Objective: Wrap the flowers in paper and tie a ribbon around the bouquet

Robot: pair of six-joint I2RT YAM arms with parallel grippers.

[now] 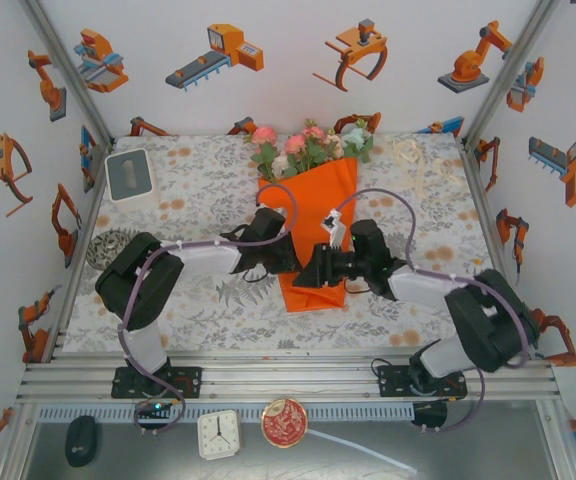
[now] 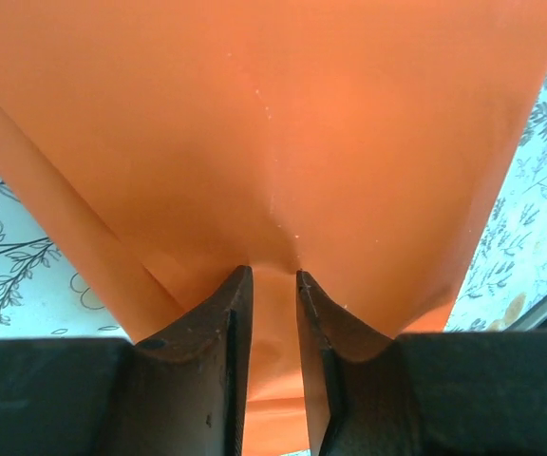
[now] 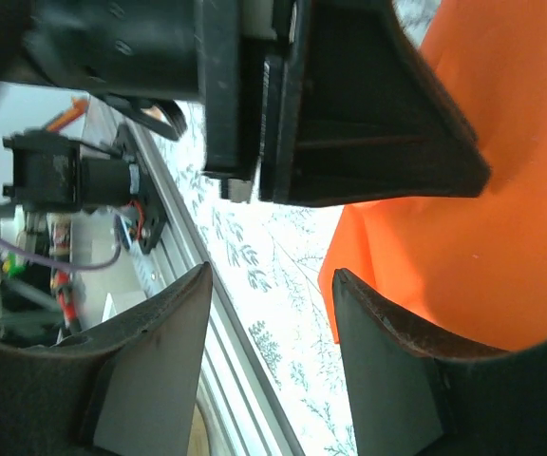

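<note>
The bouquet lies mid-table, pink, white and blue flowers (image 1: 308, 148) sticking out the far end of an orange paper (image 1: 320, 205) cone. My left gripper (image 1: 290, 258) reaches in from the left at the cone's lower part. In the left wrist view its jaws (image 2: 273, 274) stand narrow with a gap between them and the paper (image 2: 273, 133) lying beneath. My right gripper (image 1: 316, 272) sits just right of it at the cone's near end. It is open (image 3: 272, 275) over the tablecloth, both fingers held clear of the paper (image 3: 501, 237). The cream ribbon (image 1: 420, 168) lies loose at the back right.
A white box (image 1: 128, 175) stands at the back left and a metal coil (image 1: 108, 248) lies at the left edge. The aluminium rail (image 1: 288, 378) runs along the front; past it sit a clock (image 1: 218, 432), a red dish (image 1: 284, 422) and a black mouse (image 1: 81, 440).
</note>
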